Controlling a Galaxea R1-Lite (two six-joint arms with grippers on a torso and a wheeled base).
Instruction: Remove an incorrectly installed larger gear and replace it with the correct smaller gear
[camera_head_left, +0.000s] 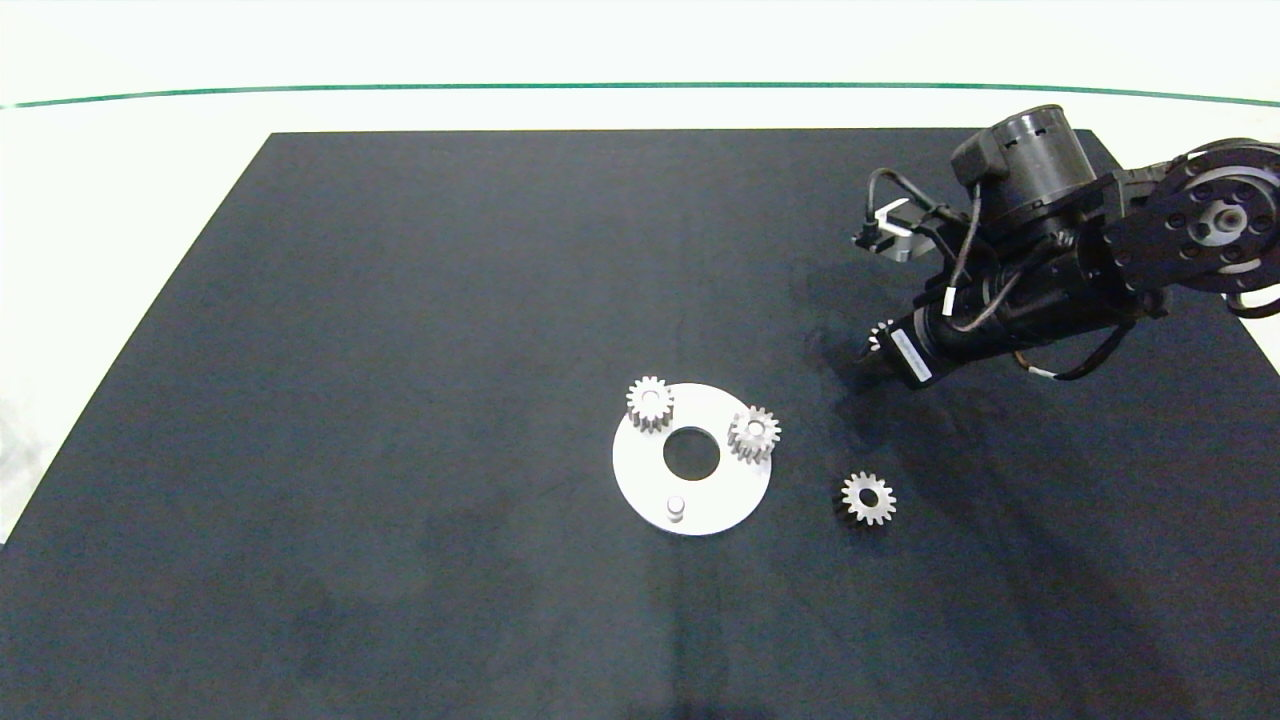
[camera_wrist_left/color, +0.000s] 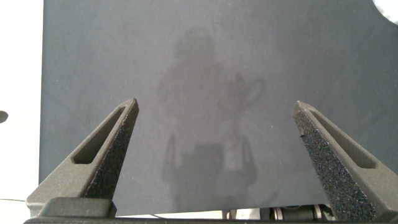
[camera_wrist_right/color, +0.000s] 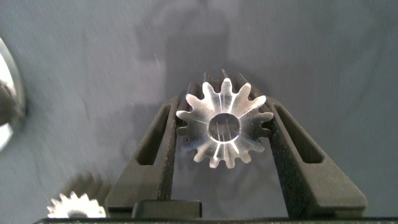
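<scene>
**Small gear clamped in the right pincer, larger gear flat on the mat**

The right pincer (camera_wrist_right/color: 225, 106) is closed on the smaller gear (camera_wrist_right/color: 224, 127), a bright silver metal wheel with long teeth and a round bore; the grey, grainy fingers (camera_wrist_right/color: 158, 149) press its teeth from both sides. It hangs over the right half of the table, towards the far edge. From above only a sliver of this gear shows past the dark arm.

The larger gear (camera_head_left: 868, 498), silver with short blunt teeth and a dark centre hole, lies flat on the matte black mat (camera_head_left: 400, 350), just right of the round silver plate (camera_head_left: 640, 480) and apart from it. The plate, near the table's middle, has a wide centre hole, two small blunt-toothed gears (camera_head_left: 650, 403) (camera_head_left: 754, 434) on its far side and a bare short peg (camera_head_left: 676, 508) on its near side.

The mat covers most of a white table (camera_head_left: 100, 200); a thin green line runs along the far edge.

The left pincer (camera_wrist_left/color: 216, 106) is spread wide, holding nothing, over bare mat beside the mat's edge; the overhead camera does not show it.
</scene>
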